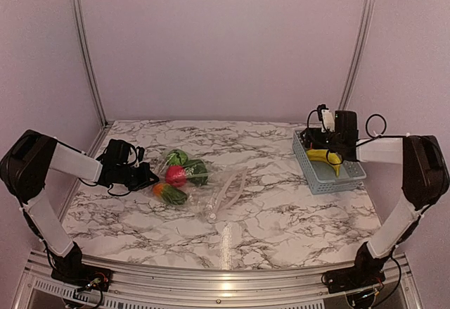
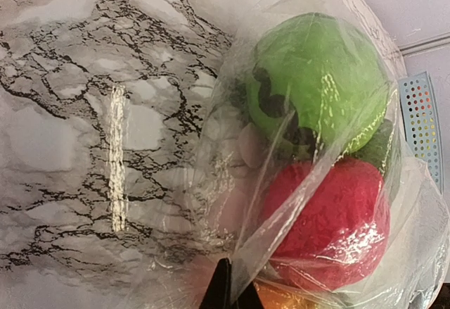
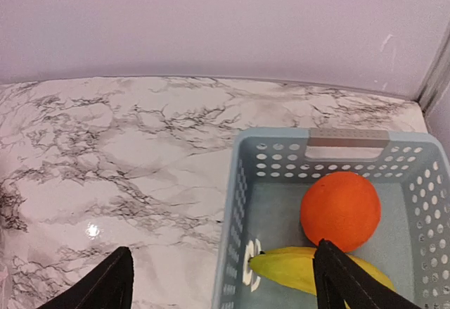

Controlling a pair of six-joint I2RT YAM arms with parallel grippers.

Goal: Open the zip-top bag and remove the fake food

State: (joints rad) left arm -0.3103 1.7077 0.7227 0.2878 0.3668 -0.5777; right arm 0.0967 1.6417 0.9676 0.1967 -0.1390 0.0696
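— L side first. What's the left gripper doing?

— Its fingers are pressed tog. on a fold of film at the left end of the zip-top bag. So it's clamped on the bag, low over the bench.

— And what's right in front of it?

— Part of the fake food, all under the plastic. There's a green ball w/ black squiggles, and a red piece touching it just below. An orange bit shows at the bottom of the wrist view. From above there's also a darker green piece beside the red one.

— Where's the bag on the bench?

— Left half, about mid-depth, nearer the left edge than the right. It lies flat and crumpled, and its clear end points toward the middle.

— R side?

— The right gripper is spread wide w/ nothing between the fingers. It hangs over the near-left rim of the basket, one finger above the marble and the other above the inside.

— What's in the basket?

— A banana and an orange ball, touching or nearly so. The banana is nearer the gripper.

— Basket position?

— By the right edge, toward the far right corner, well apart from the bag.
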